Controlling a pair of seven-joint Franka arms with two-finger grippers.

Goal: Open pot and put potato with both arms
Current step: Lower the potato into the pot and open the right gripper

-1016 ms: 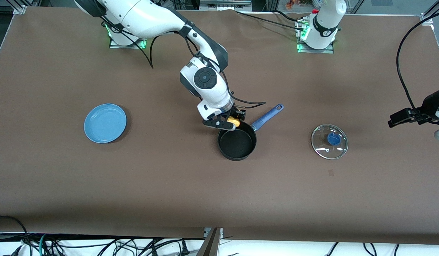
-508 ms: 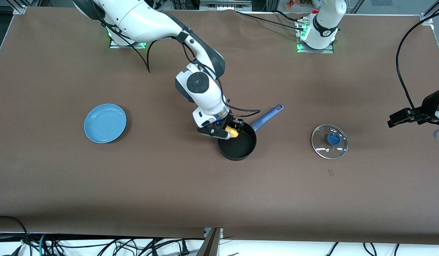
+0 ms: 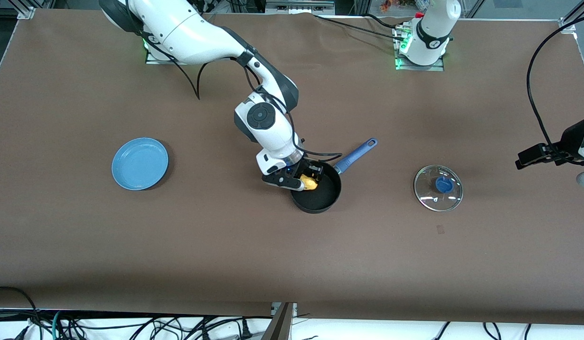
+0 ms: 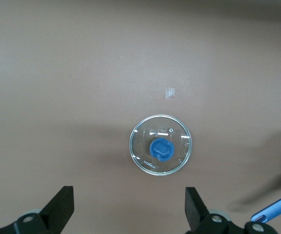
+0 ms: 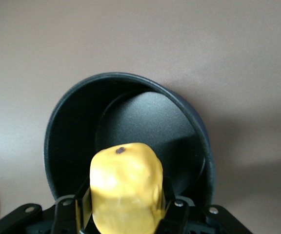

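Brown table [image 3: 178,245]: gripper-held [image 3: 305,178] potato [image 3: 310,182] over pot [image 3: 320,196]

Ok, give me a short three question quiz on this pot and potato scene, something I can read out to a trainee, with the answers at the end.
1. True or false: the glass lid sits on the pot.
2. What does the right gripper hold, and over what?
3. Which stands open over the lid: A) the left gripper, B) the right gripper, C) neither?

Key
1. False. The lid lies on the table, apart from the pot, toward the left arm's end.
2. The potato, over the open pot's mouth, near the rim.
3. A. The left gripper is open and holds nothing; the right one is shut on the potato.
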